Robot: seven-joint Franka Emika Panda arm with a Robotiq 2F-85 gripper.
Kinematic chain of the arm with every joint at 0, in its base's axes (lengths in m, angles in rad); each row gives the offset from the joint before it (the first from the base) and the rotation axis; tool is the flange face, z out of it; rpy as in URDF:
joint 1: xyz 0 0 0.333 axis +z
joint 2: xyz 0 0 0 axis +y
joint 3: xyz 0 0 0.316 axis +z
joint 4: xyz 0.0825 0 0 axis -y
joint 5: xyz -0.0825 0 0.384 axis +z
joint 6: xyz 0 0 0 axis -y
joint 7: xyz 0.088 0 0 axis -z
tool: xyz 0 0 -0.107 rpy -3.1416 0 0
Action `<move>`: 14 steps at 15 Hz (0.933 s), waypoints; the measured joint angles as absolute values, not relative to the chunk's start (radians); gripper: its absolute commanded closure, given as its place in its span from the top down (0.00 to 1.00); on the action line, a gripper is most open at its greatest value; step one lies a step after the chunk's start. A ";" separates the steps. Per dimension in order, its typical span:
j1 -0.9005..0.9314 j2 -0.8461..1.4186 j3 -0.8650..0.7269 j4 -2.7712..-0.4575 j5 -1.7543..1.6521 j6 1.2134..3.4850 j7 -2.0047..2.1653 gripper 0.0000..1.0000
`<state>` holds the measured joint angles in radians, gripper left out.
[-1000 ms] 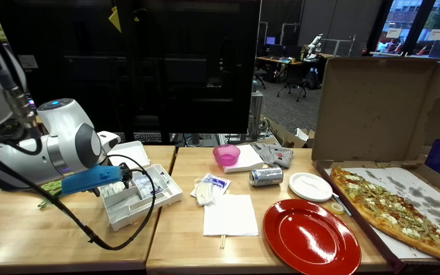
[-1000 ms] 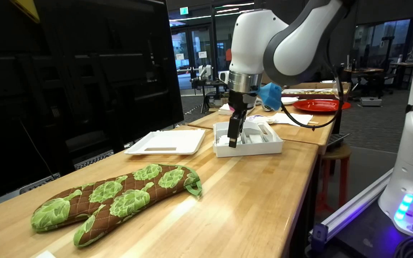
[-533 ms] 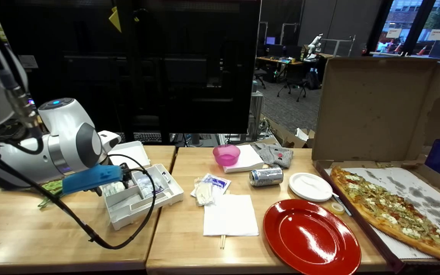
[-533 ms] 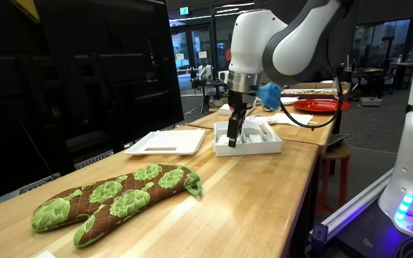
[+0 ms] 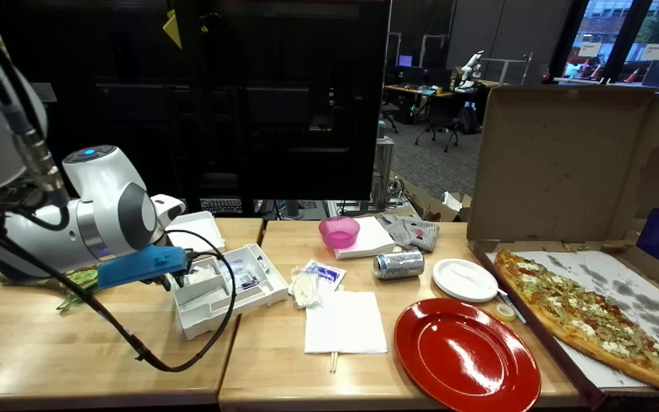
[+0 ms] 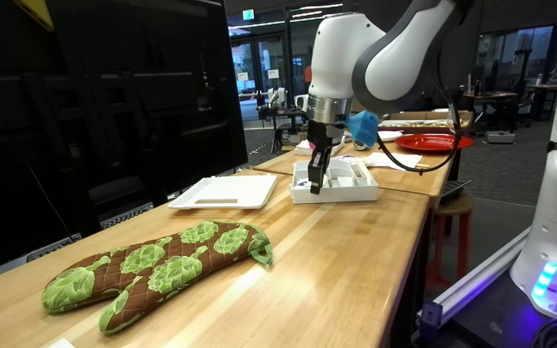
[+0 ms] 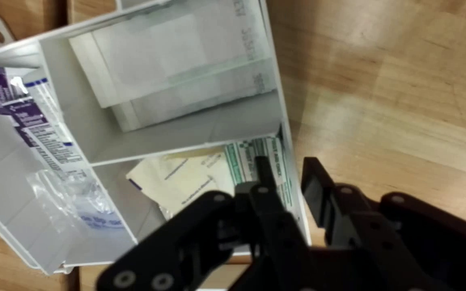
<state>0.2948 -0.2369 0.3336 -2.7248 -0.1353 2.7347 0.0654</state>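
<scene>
A white compartmented box (image 6: 346, 194) stands on the wooden table, filled with first-aid packets. My gripper (image 7: 286, 163) straddles its side wall: one finger (image 7: 266, 178) reaches over the inside, the other finger (image 7: 318, 178) hangs outside. The jaws stand apart, with only the wall's rim between them; whether either pad touches it I cannot tell. Beneath the inner finger lie green-and-white packets (image 7: 239, 161), beside pale yellow packets (image 7: 188, 178). White packets (image 7: 176, 52) fill a neighbouring compartment, purple ones (image 7: 26, 115) a long side tray. In an exterior view the fingers (image 6: 315, 187) hide part of the box.
Behind the box lies a flat white lid (image 6: 254, 186), with a brown-and-green oven mitt (image 6: 177, 261) nearer that camera. A pink bowl (image 5: 339, 232), a can (image 5: 398, 265), a red plate (image 5: 467, 355) and a pizza box (image 5: 570, 166) sit farther along. The arm's black cable (image 5: 231, 297) loops before the box.
The jaws have narrowed. Over the last half second, the box has shifted with the gripper, to the right in an exterior view, away from the oven mitt. Its lid has stayed in place.
</scene>
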 measured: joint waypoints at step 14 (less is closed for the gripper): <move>0.295 -0.242 0.333 -2.723 -0.135 2.736 0.064 0.79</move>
<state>0.2952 -0.2419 0.3330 -2.7231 -0.1352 2.7360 0.0636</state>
